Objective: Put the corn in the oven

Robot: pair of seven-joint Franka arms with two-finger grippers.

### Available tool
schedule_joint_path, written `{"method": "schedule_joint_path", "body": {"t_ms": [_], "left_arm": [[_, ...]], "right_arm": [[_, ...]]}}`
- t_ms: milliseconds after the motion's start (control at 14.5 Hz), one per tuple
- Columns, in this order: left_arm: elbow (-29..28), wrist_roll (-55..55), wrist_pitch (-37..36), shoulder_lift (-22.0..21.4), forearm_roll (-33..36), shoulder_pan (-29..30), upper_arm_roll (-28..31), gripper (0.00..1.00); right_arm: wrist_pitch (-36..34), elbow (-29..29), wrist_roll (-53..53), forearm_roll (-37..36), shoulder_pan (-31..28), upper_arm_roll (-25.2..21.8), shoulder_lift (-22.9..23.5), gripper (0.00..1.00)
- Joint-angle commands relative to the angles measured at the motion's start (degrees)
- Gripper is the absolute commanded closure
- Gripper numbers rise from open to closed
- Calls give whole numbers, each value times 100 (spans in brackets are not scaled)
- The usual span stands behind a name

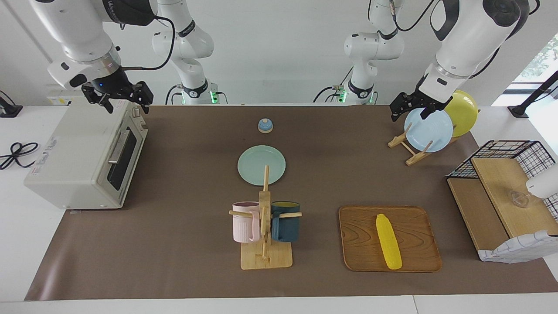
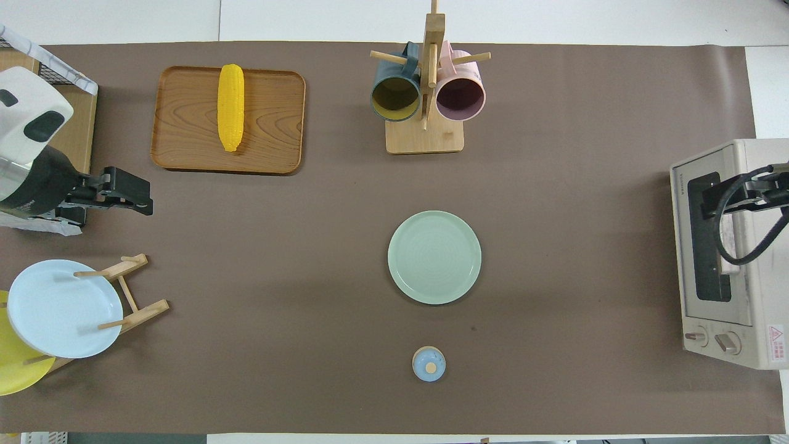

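Both my grippers hang open and empty, the left gripper point(image 1: 414, 110) over bare table near the plate rack point(image 1: 412, 146), the right gripper point(image 1: 118, 99) over the shut oven point(image 1: 83, 159), while the corn point(image 1: 388, 240) waits on its tray point(image 1: 362, 237) near the table's edge farthest from me—opening that door likely comes first.

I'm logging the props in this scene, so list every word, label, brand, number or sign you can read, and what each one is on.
None can be read in full.
Oven: small dark brand word at the door's top corner, too small to read.
Oven: red-and-white warning sticker with a triangle sign beside the knobs; its text is too small.
Oven top: blue printing, blurred.
Right arm: white lettering on its dark band, cut off and unreadable.
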Motion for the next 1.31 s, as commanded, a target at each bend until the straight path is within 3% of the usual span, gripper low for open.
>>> {"method": "schedule_joint_path", "body": {"t_ms": [0,69,138,207,275,344,413,688,895,1101,1239], "left_arm": [[-126,16,472,-24,-57,30,-23,0],[-109,16,595,80,-57,13,-23,0],[-74,16,753,238,-66,13,-23,0],[14,16,833,422,-66,30,-23,0],[302,16,817,877,-40,13,-32,0],[774,16,782,1325,-40,4,-32,0],[1336,16,746,1904,-40,-5,-41,0],[2421,314,1140,3374,-13,-14,-67,0],[3334,464,1439,4464,-13,-14,-32,0],[3337,509,2168,4695,-13,-5,-23,0],[3415,500,2432,5097,30,-127,20,0]], "right_arm": [[53,-63,90,152,-17,26,-28,0],[87,-81,55,152,-35,26,-37,0],[183,-212,20,160,-44,35,-72,13],[237,-248,-6,161,-44,35,-99,39],[298,-265,-50,161,-52,35,-99,69],[290,-283,-103,161,-44,35,-108,92],[272,-301,-277,161,-52,35,-116,100],[316,-493,-132,161,-183,8,-204,100],[928,-1404,669,161,-639,8,-589,100],[1721,-2671,310,143,-993,0,-1143,100],[1949,-2849,301,65,-931,8,-1163,100]]}}
